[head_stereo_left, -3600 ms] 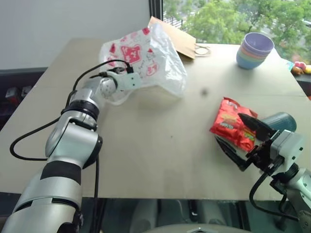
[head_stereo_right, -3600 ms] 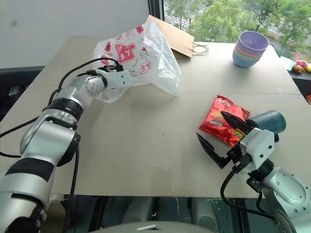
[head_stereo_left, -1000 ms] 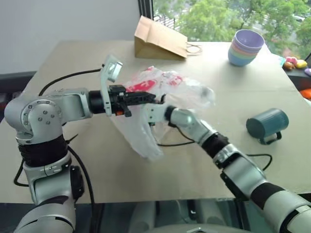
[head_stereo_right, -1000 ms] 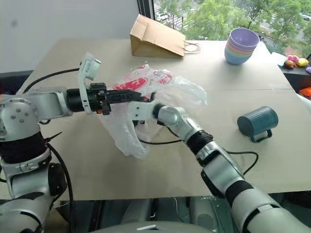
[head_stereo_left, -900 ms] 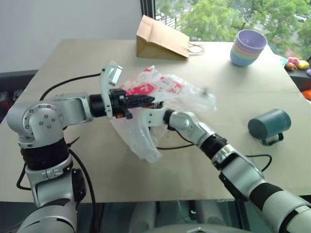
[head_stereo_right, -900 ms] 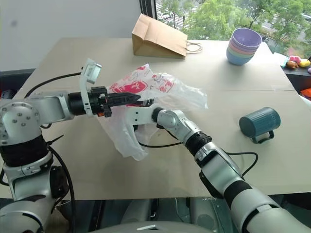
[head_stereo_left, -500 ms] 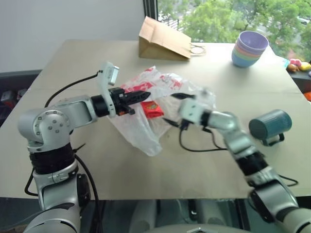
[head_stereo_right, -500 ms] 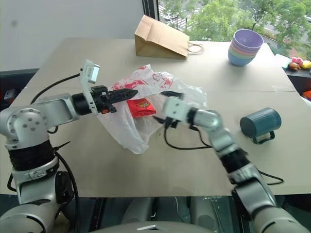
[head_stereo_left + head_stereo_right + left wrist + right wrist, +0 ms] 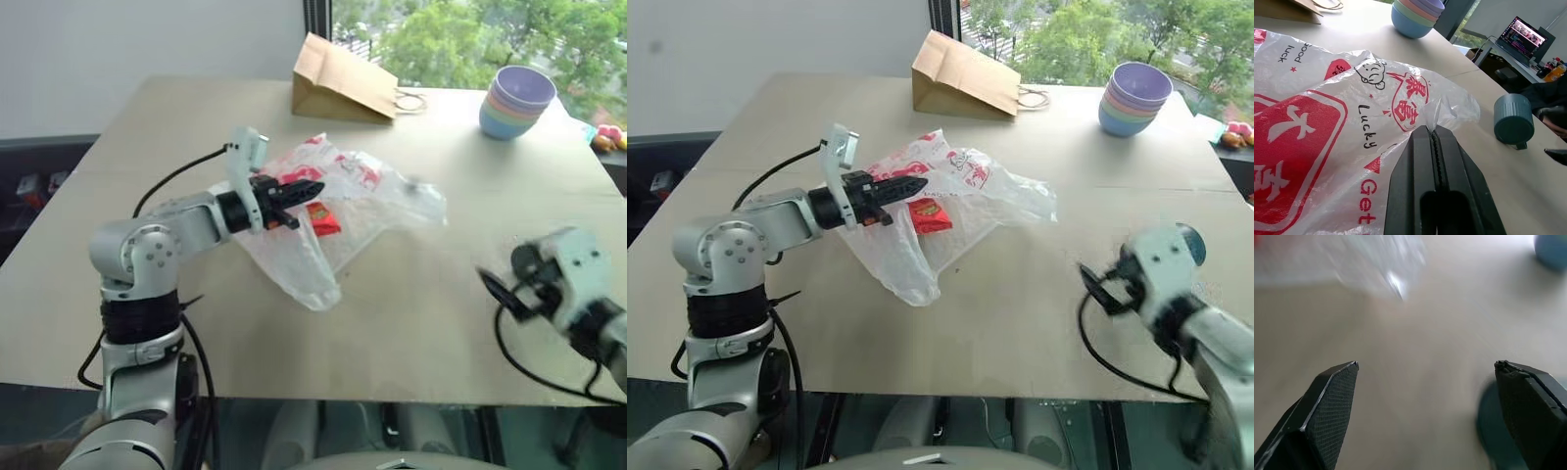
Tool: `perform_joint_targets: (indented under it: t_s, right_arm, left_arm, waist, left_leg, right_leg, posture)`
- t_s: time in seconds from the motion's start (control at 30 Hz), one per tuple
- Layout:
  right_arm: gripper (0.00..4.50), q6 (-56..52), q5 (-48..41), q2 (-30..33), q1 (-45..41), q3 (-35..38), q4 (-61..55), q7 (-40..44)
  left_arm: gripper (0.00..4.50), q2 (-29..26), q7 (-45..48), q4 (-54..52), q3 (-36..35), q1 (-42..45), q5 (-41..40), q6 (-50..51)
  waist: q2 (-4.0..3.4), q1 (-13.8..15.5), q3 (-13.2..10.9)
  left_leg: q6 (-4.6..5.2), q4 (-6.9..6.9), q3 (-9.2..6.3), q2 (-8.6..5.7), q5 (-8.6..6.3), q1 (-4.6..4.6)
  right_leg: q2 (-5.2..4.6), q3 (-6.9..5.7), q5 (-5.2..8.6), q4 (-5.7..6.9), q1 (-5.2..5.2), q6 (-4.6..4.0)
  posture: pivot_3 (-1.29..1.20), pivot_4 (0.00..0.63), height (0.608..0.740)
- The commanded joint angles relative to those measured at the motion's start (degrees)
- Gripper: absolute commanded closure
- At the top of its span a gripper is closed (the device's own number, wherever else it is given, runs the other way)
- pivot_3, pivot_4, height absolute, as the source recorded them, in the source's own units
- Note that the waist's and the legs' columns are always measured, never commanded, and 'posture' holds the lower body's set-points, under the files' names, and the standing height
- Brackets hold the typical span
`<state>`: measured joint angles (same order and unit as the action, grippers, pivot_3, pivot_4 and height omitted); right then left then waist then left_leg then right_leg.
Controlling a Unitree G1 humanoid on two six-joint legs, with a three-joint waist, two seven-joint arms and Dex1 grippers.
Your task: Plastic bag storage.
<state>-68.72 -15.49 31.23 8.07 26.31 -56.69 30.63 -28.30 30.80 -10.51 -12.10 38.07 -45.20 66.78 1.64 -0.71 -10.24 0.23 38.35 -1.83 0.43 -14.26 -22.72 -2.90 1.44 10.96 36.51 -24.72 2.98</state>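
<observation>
The plastic bag, crinkly translucent white with red squares, lies spread on the middle of the table. My left gripper is shut on a fold of its edge and holds that side lifted; the wrist view shows the thin film pinched between the closed fingertips. A small red snack packet lies inside the bag, just below the left fingers. My right gripper hovers over the table's near right part, well clear of the bag, open with nothing between its fingers.
A brown paper bag lies at the table's far edge, with stacked pastel bowls to its right. A teal mug lies on its side close behind my right hand. A laptop stands beyond the table.
My right gripper has come out of the bag, opened, and swung right and back towards the table's near edge. The red packet stays inside the bag. My left gripper keeps its hold.
</observation>
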Motion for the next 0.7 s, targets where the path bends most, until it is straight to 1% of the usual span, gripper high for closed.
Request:
perform_joint_targets:
  t_s: [0.03, 0.07, 0.1, 0.13, 0.37, 0.43, 0.57, 0.7]
  right_arm:
    - [0.01, -1.4, 0.3, 1.8, 1.0, 2.5, -0.2, -1.2]
    - [0.52, -1.6, 0.4, 2.0, 0.8, 3.0, 1.3, -1.5]
    - [0.87, -1.8, 0.2, 2.1, 0.5, 3.4, 2.4, -1.7]
    - [1.34, -1.1, 0.5, 2.7, 0.3, 3.2, 3.7, -2.0]
    - [1.34, 4.2, 1.0, 5.7, -0.4, 0.0, 16.0, -2.3]
    - [1.34, 6.6, 1.5, 7.3, 0.6, -0.2, 18.3, -1.5]
    - [1.34, 5.6, -1.4, 6.5, 0.3, 4.7, 18.9, -1.1]
    - [1.34, -3.1, -5.1, 3.9, -5.6, 12.9, 21.2, -3.4]
  left_arm:
    - [4.5, 0.4, 0.2, -0.7, 1.1, 1.7, -0.3, -1.4]
    - [4.5, 0.1, 0.5, -0.4, 1.2, 1.7, -0.2, -1.5]
    - [4.5, -0.3, 0.7, -0.3, 1.3, 1.7, -0.1, -1.6]
    - [4.5, -0.5, 0.9, -0.1, 1.2, 1.7, -0.1, -1.5]
    - [4.5, -2.3, 0.8, -1.4, 0.4, 0.4, -0.8, -1.2]
    - [4.5, -2.7, 0.7, -1.8, -0.1, 0.0, -1.0, -1.1]
    - [4.5, -3.4, 0.6, -2.6, -0.7, -1.2, -1.3, -1.2]
    - [4.5, -3.2, 0.2, -3.0, -1.0, -2.0, -1.6, -1.3]
  waist:
    - [-0.01, -0.4, 0.0]
    - [-0.02, -0.5, 0.0]
    - [-0.02, -0.5, 0.0]
    - [-0.02, -0.5, 0.0]
    - [-0.02, -0.1, 0.0]
    - [-0.03, -0.1, 0.0]
    - [-0.04, 0.0, 0.0]
    - [-0.04, -0.1, 0.0]
  left_leg:
    - [0.0, 0.01, 0.05, 0.04, 0.0, 0.05]
    - [0.0, 0.01, 0.09, 0.08, 0.0, 0.09]
    - [0.01, 0.01, 0.1, 0.1, 0.0, 0.12]
    - [0.01, 0.02, 0.1, 0.13, 0.0, 0.13]
    - [0.02, 0.01, 0.06, 0.1, 0.0, -0.02]
    - [0.02, 0.0, 0.04, 0.1, -0.01, -0.05]
    - [0.03, 0.0, 0.04, 0.1, -0.01, -0.06]
    - [0.03, 0.01, 0.05, 0.11, -0.01, -0.04]
  right_leg:
    - [0.03, 0.04, 0.01, 0.0, 0.0, 0.0]
    - [0.07, 0.08, 0.01, 0.01, 0.0, 0.0]
    - [0.09, 0.1, 0.01, 0.02, 0.0, -0.01]
    - [0.13, 0.09, 0.01, 0.02, 0.0, -0.01]
    - [0.12, 0.09, 0.01, -0.08, -0.01, -0.01]
    - [0.13, 0.07, 0.01, -0.1, -0.01, -0.01]
    - [0.12, 0.06, 0.01, -0.13, -0.01, 0.0]
    - [0.13, 0.06, 0.01, -0.13, 0.0, 0.0]
  posture:
    - [0.0, 0.15, 0.74]
    - [0.0, 0.15, 0.74]
    - [0.0, 0.15, 0.74]
    - [0.0, 0.15, 0.74]
    - [0.0, 0.15, 0.74]
    - [0.0, 0.15, 0.74]
    - [0.0, 0.15, 0.74]
    - [0.0, 0.15, 0.74]
